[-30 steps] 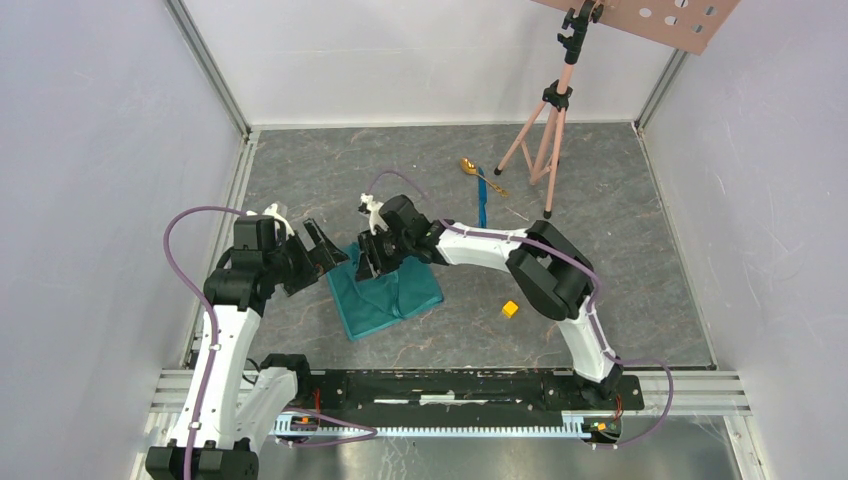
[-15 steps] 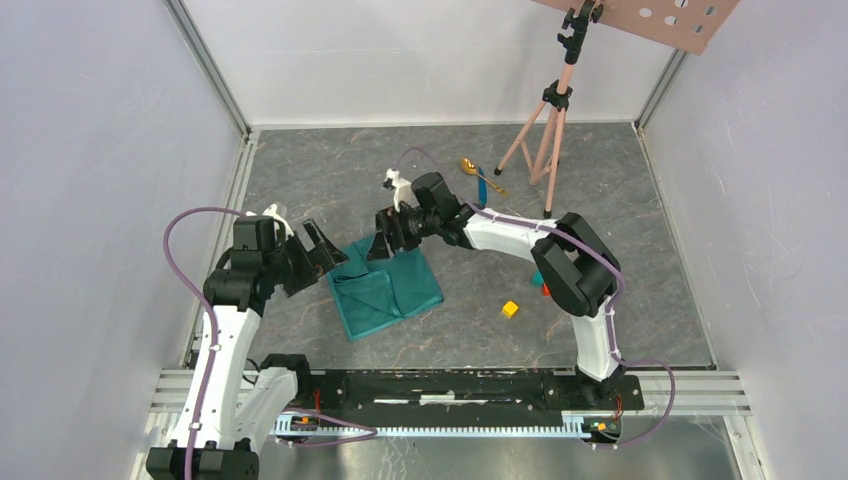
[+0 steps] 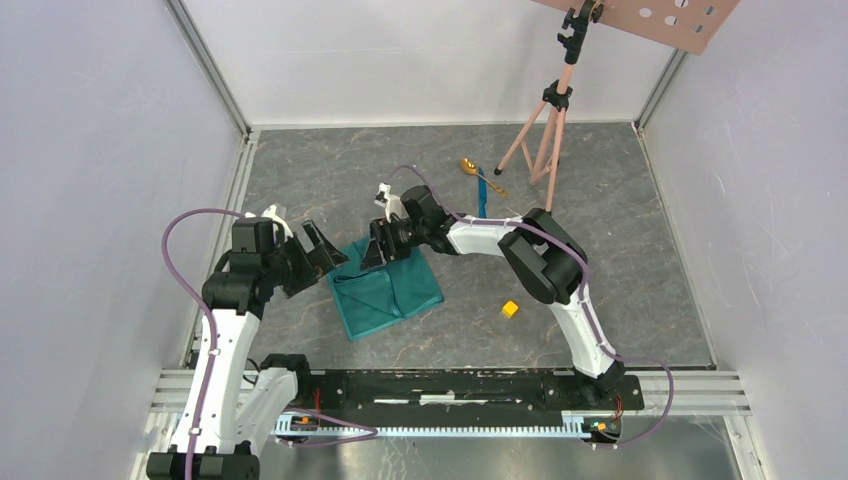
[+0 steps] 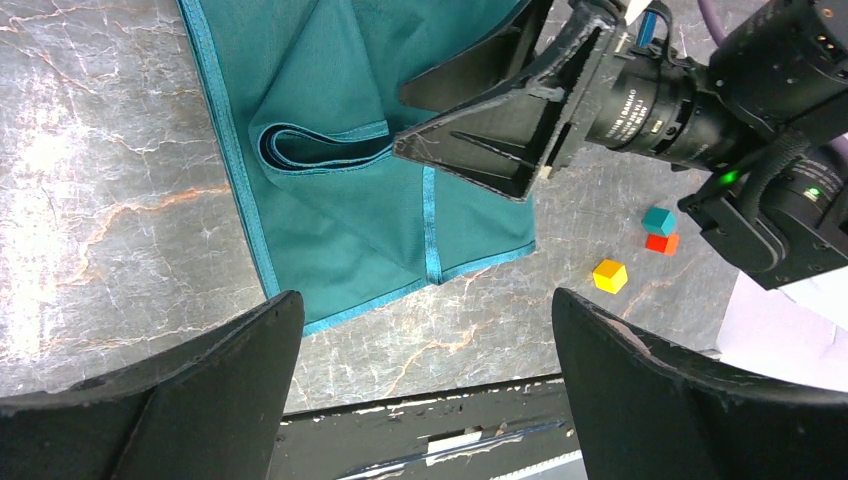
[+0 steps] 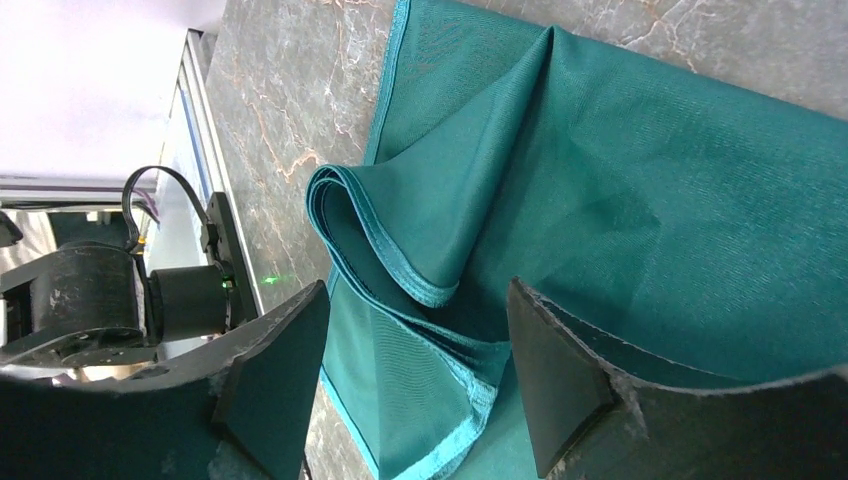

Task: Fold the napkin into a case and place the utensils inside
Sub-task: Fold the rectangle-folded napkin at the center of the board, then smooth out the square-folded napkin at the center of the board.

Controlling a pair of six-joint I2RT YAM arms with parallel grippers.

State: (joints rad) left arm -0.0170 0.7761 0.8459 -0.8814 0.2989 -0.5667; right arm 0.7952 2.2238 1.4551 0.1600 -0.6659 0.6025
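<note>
Napkin (image 3: 385, 290) is seen lying on the table (image 3: 330, 170), with its far edge under the right gripper (image 3: 383, 246) and its left edge just beside the left gripper (image 3: 316, 256).

Compared with half a second ago, the right gripper has been brought back a little toward the cloth. The right arm's elbow has been drawn to the left. The outline of the cloth is unchanged, and the left gripper has not been moved.

The cloth is folded into a rough rectangle of several layers with hemmed borders. A loose loop of doubled edges is raised below the right gripper's spread fingers (image 5: 270, 390). Whether their tips touch the cloth cannot be told. The left gripper's fingers (image 4: 200, 390) are also held wide apart, with nothing between them.

Beyond the right gripper, well apart from the cloth, the gold spoon (image 3: 467, 165) and the blue knife-like stick (image 3: 481, 195) are lying together. To its right, the yellow cube (image 4: 609, 275), the teal cube (image 4: 657, 220) and the red cube (image 4: 661, 243) are found.
</note>
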